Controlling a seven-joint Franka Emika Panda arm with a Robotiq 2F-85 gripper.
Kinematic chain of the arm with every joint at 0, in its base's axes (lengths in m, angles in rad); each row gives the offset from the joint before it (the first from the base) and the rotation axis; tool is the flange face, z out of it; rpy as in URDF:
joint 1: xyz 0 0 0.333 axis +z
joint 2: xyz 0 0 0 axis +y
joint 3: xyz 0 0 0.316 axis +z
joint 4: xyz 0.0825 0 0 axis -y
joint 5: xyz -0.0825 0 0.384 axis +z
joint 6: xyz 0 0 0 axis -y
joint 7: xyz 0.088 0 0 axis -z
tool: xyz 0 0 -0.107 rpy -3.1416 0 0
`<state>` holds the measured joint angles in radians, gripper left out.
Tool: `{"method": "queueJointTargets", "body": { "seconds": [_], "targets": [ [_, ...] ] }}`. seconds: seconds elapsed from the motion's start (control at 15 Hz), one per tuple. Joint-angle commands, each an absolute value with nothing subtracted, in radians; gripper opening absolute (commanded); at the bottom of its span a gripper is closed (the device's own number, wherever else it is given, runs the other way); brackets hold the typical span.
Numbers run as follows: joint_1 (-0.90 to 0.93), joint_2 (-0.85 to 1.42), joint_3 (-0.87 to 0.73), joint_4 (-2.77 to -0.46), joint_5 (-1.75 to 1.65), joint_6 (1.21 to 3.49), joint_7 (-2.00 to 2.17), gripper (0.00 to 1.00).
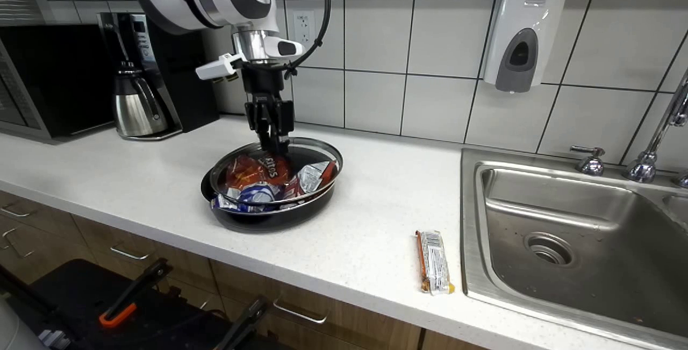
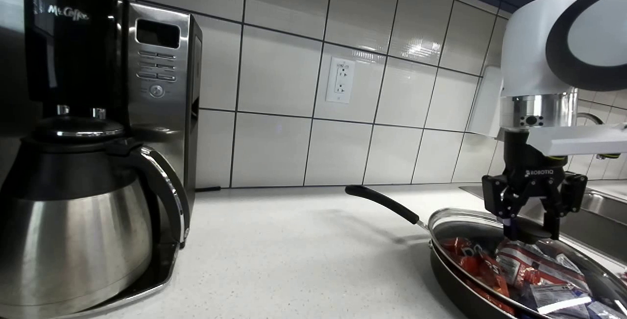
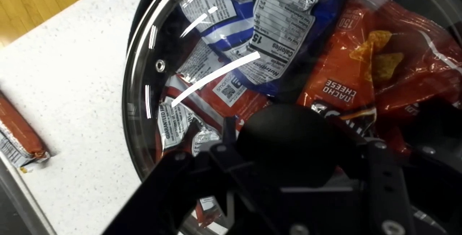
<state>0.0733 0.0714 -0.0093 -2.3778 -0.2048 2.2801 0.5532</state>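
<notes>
A glass lid (image 3: 127, 94) with a metal rim lies over a black pan (image 1: 269, 222) on the white counter, a little askew to it. My gripper (image 2: 531, 234) points straight down over the lid, its fingers (image 2: 509, 229) shut on the lid's round black knob (image 3: 285, 141) from both sides. Through the glass show a red-orange Nacho Cheese bag (image 3: 335, 72), a blue bag (image 3: 285, 29) and a red bag with silver print (image 3: 234, 98). Whether the lid touches the pan all round cannot be made out. The gripper's body hides part of the lid in the wrist view.
A wrapped bar (image 1: 433, 262) lies near the steel sink (image 1: 473, 221). The pan's black handle (image 2: 384, 204) points toward the tiled wall. A coffee maker (image 2: 161, 64) with a steel carafe (image 2: 73, 245) stands beside a microwave (image 1: 59, 81). A soap dispenser (image 1: 529, 27) hangs on the wall.
</notes>
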Motion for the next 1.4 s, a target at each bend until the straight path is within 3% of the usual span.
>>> {"method": "queueJointTargets", "body": {
  "seconds": [0.0,0.93,1.0,1.07,1.13,1.33],
  "targets": [
    [0.074,0.011,0.003,-2.396,-0.215,2.216,0.558,0.39],
    [0.066,-0.011,0.027,-2.377,-0.190,2.112,0.518,0.39],
    [0.065,-0.010,0.027,-2.376,-0.188,2.108,0.515,0.73],
    [0.065,-0.010,0.026,-2.376,-0.187,2.105,0.512,0.90],
    [0.064,-0.010,0.026,-2.376,-0.185,2.105,0.509,0.97],
    [0.062,-0.010,0.024,-2.375,-0.178,2.117,0.499,1.00]
  ]
}}
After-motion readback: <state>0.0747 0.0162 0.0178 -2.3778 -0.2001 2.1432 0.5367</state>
